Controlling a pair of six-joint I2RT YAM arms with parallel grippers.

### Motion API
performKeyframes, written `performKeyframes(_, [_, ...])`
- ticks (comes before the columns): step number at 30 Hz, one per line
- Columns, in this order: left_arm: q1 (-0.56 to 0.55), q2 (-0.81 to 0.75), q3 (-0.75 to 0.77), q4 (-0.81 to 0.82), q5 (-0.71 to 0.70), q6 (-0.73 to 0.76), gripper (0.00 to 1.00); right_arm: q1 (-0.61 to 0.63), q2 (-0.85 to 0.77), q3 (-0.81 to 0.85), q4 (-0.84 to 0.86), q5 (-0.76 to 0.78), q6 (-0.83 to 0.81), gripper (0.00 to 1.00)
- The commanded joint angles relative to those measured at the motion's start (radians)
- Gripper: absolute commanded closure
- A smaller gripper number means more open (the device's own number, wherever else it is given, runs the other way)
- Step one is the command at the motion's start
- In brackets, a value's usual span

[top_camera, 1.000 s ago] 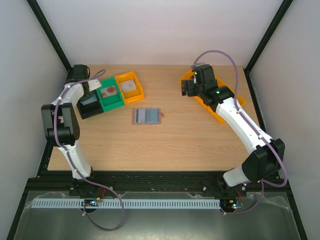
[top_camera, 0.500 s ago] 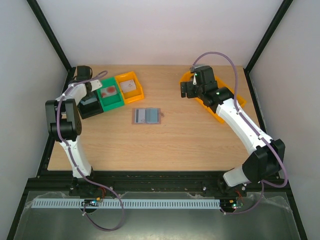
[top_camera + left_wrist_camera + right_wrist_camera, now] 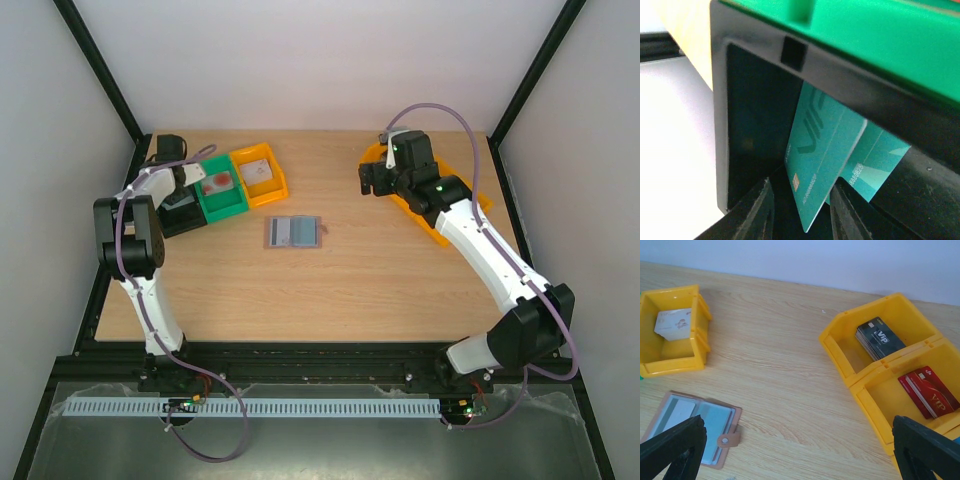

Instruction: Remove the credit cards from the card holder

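The card holder (image 3: 293, 232) lies open on the table's middle, light blue inside, with a pale card (image 3: 672, 412) in one panel; it also shows in the right wrist view (image 3: 690, 427). My left gripper (image 3: 185, 195) reaches into the black bin (image 3: 740, 125). A teal credit card (image 3: 822, 165) stands tilted between its fingers (image 3: 802, 210), leaning on the right finger with a gap on the left, jaws apart. A second teal card (image 3: 880, 160) lies behind it. My right gripper (image 3: 368, 180) hovers open and empty (image 3: 797, 455) above the table.
A green bin (image 3: 220, 190) and an orange bin (image 3: 260, 175), each holding a card, stand beside the black one. Two joined orange bins (image 3: 440, 215) at the back right hold black cards (image 3: 880, 337) and red cards (image 3: 927, 390).
My left gripper's jaws have come apart around the teal card in the black bin, and the left wrist has shifted slightly right and down. The right arm has barely moved.
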Motion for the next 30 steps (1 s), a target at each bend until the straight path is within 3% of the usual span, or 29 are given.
performKeyframes(1, [0.003, 0.003, 0.003, -0.032, 0.004, -0.003, 0.63, -0.005, -0.021, -0.017, 0.024, -0.011, -0.011, 0.01])
performKeyframes(6, [0.004, -0.009, 0.022, -0.040, 0.029, -0.024, 0.53, -0.006, -0.022, -0.011, 0.021, -0.019, -0.010, 0.01])
performKeyframes(17, [0.007, -0.067, 0.043, -0.056, 0.113, -0.076, 0.21, -0.006, -0.022, -0.009, 0.021, -0.047, 0.002, 0.01])
performKeyframes(25, [0.006, -0.271, 0.037, -0.181, 0.353, -0.222, 0.11, -0.006, -0.009, -0.015, 0.059, -0.168, 0.070, 0.01])
performKeyframes(30, [-0.013, -0.442, -0.028, -0.279, 0.590, -0.440, 0.07, 0.011, 0.026, -0.047, 0.114, -0.172, 0.192, 0.06])
